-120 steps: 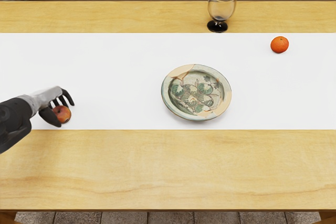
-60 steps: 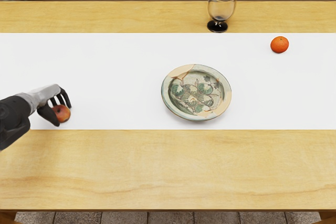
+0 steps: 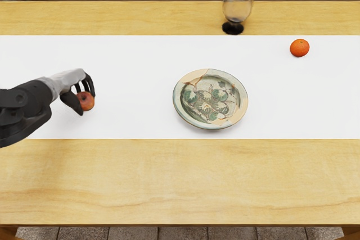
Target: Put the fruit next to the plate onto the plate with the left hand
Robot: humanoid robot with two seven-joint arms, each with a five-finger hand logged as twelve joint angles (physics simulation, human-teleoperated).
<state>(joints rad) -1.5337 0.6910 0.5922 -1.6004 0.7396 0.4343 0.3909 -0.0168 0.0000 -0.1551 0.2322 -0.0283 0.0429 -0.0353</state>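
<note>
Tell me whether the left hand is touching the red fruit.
Touching. The head view shows the left hand closed around the red fruit, gripping it from both sides with no gap visible between them.

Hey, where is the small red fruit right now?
In the head view the red fruit is far left, gripped by the left hand over the white runner, well left of the plate.

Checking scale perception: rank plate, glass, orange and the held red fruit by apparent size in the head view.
Largest: plate
glass
then orange and red fruit look alike, the fruit partly covered by fingers of the left hand, so unranked.
</note>
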